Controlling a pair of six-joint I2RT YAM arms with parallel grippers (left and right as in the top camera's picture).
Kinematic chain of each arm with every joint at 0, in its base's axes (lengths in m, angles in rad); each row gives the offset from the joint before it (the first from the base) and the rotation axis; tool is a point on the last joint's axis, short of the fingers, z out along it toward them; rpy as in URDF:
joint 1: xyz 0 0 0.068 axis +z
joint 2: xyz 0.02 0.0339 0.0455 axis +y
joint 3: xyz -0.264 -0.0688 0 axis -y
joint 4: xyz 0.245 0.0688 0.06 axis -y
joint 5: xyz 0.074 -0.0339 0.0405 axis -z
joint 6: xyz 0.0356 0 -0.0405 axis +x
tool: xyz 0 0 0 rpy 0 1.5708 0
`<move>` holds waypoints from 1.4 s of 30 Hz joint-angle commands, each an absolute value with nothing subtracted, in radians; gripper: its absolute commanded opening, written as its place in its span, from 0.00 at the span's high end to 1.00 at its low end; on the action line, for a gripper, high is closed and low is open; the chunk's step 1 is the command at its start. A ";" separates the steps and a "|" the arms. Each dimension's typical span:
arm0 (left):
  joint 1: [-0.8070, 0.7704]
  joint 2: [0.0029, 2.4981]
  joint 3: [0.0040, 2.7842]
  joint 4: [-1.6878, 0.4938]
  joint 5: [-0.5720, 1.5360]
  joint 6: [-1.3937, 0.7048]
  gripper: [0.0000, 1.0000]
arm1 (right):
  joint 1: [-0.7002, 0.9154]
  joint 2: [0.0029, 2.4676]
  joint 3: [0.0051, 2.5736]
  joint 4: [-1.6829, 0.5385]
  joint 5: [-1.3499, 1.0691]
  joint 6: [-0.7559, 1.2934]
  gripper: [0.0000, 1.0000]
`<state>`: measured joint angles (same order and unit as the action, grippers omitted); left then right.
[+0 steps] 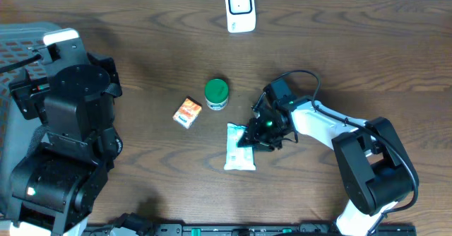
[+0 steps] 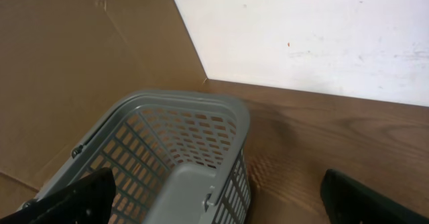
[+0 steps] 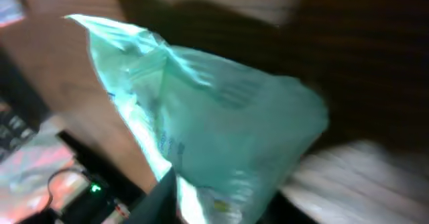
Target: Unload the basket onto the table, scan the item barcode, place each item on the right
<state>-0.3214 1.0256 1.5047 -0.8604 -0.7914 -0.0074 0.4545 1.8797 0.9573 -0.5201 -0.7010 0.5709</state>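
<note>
"Near the table's middle, which step are you on?"

"Pickup. My right claw [image 1: 261, 131] sits at the upper right edge of the pale green packet [image 1: 239, 152], which lies on the table [image 1: 141, 38] near the green-lidded jar [image 1: 216, 93] and the orange box [image 1: 188, 112]. Wrist view is blurred; I cannot tell whether the claw pinches the packet. My left claw [image 2: 221, 207] is spread wide, off by the basket [image 2: 194, 110]."

"Next?"

"Judgement: get a firm pinch, lift, carry the packet to the white scanner [image 1: 240, 8] at the far edge, barcode facing it. Barcode side not identifiable."
</note>
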 commanded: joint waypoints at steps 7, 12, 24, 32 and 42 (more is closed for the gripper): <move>-0.317 1.025 1.509 -0.860 -0.794 -0.020 0.02 | 0.464 1.966 0.896 -0.504 -0.453 0.570 0.79; -0.317 1.025 1.509 -0.860 -0.794 -0.020 0.02 | 0.464 1.966 0.896 -0.495 -0.453 0.560 0.99; -0.317 1.025 1.509 -0.860 -0.794 -0.020 0.02 | 0.354 1.788 0.908 -0.492 -0.991 0.239 0.99; -0.317 1.025 1.509 -0.860 -0.794 -0.020 0.02 | 0.197 1.569 0.908 -0.596 -1.186 0.190 0.96; -0.317 1.025 1.509 -0.860 -0.794 -0.020 0.02 | 0.434 1.654 0.869 -0.653 -0.545 0.486 0.01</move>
